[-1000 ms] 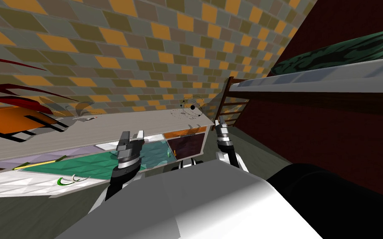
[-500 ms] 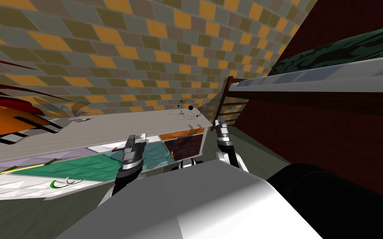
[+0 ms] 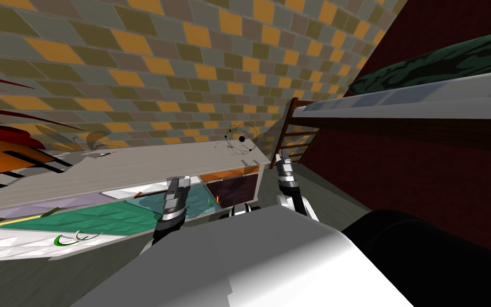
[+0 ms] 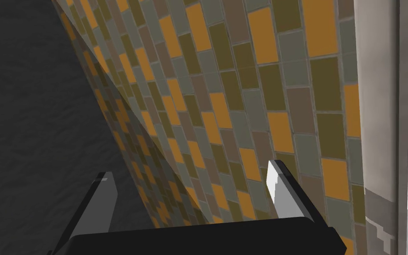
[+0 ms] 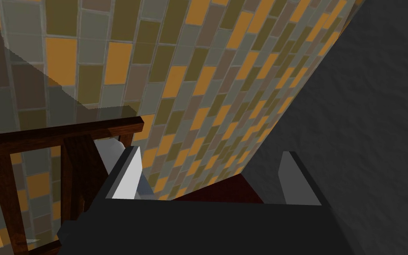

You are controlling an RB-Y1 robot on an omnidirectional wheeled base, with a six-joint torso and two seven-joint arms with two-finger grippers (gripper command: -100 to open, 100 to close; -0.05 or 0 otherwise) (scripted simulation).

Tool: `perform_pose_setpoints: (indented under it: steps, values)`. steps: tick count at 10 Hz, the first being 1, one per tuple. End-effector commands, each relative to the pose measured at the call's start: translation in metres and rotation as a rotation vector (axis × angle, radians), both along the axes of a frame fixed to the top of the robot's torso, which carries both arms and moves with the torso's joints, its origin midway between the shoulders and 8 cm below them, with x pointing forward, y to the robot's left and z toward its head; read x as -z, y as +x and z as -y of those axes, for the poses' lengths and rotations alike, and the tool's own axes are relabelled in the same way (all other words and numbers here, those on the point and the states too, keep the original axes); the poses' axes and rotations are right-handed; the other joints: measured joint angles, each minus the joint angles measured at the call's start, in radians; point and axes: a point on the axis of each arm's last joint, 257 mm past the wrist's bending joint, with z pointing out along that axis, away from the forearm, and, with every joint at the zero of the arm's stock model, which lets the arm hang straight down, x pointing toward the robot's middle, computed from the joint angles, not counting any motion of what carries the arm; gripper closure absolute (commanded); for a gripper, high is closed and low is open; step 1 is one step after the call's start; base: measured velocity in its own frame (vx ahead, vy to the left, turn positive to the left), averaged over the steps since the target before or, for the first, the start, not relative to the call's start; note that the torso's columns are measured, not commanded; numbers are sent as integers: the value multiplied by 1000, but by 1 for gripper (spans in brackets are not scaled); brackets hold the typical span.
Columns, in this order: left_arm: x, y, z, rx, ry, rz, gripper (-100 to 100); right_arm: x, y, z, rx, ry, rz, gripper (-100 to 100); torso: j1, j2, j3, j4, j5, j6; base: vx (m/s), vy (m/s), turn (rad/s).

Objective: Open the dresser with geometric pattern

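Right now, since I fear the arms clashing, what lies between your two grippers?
In the head view, the dark purple end panel of the dresser, under an orange strip, shows between the left gripper and the right gripper, both open.

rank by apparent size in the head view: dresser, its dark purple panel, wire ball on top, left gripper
1. dresser
2. dark purple panel
3. left gripper
4. wire ball

Head cam steeply down on dresser (image 3: 132, 170); wrist cams share tiled wall (image 4: 243, 88).
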Motion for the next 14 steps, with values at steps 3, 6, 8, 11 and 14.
perform_pose_setpoints:
  steps: [3, 6, 8, 11, 14]
  values:
    - [30, -1, -3, -5, 12, -26, -100, 0, 0, 0, 0, 0, 0, 0, 0, 0, 0, 0, 0, 0, 18, -48, 3]
    - [53, -3, -4, -9, 19, -47, -100, 0, 0, 0, 0, 0, 0, 0, 0, -1, -1, 0, 0, 0, 29, -63, 5]
    - [63, -5, -5, -11, 21, -56, -100, 0, 0, 0, 0, 0, 0, 0, -1, 0, 0, 0, 0, 0, 29, -64, 5]
    - [91, -12, -4, -14, 25, -78, -100, 0, 0, 0, 0, 0, 0, 0, -1, 0, 0, 0, 0, 0, 31, -76, 5]
    - [109, -17, -3, -17, 23, -95, -100, 0, 0, 0, 0, 0, 0, 0, 1, 0, 0, 0, 0, 0, 24, -66, 4]
